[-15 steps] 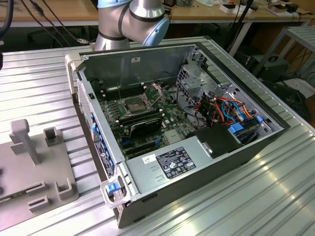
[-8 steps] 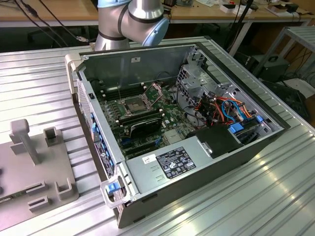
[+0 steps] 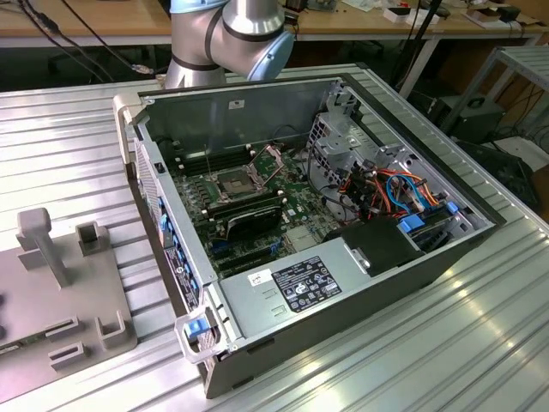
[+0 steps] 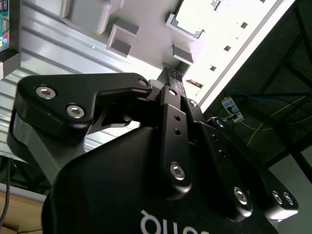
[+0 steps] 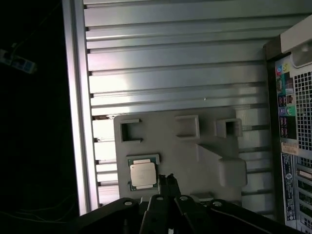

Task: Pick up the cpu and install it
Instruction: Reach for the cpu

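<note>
The cpu (image 5: pixel 143 174) is a small silver-grey square lying in a green-rimmed holder on the grey fixture plate (image 5: pixel 185 151). In the second wrist view the cpu (image 4: pixel 194 15) lies beyond the fingertips. My gripper (image 5: pixel 167 179) hovers well above the plate, just beside the cpu. Its black fingers (image 4: pixel 174 78) stand together, shut with nothing between them. In the exterior view the motherboard's black socket (image 3: pixel 233 182) sits inside the open computer case (image 3: pixel 257 103), its metal frame (image 3: pixel 273 160) lifted up.
Grey holders and a post (image 3: pixel 43 245) rise from the fixture plate (image 3: pixel 26 300) at the exterior view's left. The case rests on a ribbed aluminium table (image 3: pixel 480 335). Cables, RAM sticks (image 3: pixel 249 206) and a power supply (image 3: pixel 300 287) crowd the case. The arm's elbow (image 3: pixel 232 34) stands behind it.
</note>
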Tool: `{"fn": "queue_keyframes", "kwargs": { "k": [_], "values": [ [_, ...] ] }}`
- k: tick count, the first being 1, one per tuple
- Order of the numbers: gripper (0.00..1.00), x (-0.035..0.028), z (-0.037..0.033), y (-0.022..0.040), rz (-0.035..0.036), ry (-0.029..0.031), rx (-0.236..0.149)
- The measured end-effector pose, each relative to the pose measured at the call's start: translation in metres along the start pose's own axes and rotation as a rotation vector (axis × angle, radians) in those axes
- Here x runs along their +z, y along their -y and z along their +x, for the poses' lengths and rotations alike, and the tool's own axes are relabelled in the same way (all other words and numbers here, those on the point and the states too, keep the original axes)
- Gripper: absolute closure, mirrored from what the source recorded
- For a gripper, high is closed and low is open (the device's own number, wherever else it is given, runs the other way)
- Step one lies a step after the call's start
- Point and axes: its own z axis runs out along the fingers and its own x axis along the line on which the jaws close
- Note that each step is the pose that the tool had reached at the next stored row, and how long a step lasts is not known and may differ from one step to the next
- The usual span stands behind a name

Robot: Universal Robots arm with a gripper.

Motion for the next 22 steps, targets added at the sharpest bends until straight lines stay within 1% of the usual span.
{"fn": "queue_keyframes", "kwargs": {
  "k": [1, 4, 10, 12, 15, 17, 19, 22],
  "values": [
    [0.89, 0.0025, 0.0044, 0.0005, 0.0000, -0.0006, 0.000],
    [0.89, 0.0047, 0.0088, 0.0011, 0.0001, -0.0019, 0.000],
    [0.89, 0.0048, 0.0093, 0.0017, 0.0001, -0.0020, 0.000],
    [0.89, 0.0049, 0.0094, 0.0034, 0.0001, -0.0020, 0.000],
    [0.89, 0.0066, 0.0100, 0.0084, 0.0002, -0.0020, 0.000],
    [0.89, 0.0090, 0.0106, 0.0125, 0.0001, -0.0020, 0.000],
    [0.89, 0.0119, 0.0110, 0.0142, 0.0000, -0.0017, 0.000],
    [0.89, 0.0215, 0.0124, 0.0165, 0.0001, -0.0019, 0.000]
  ]
}}
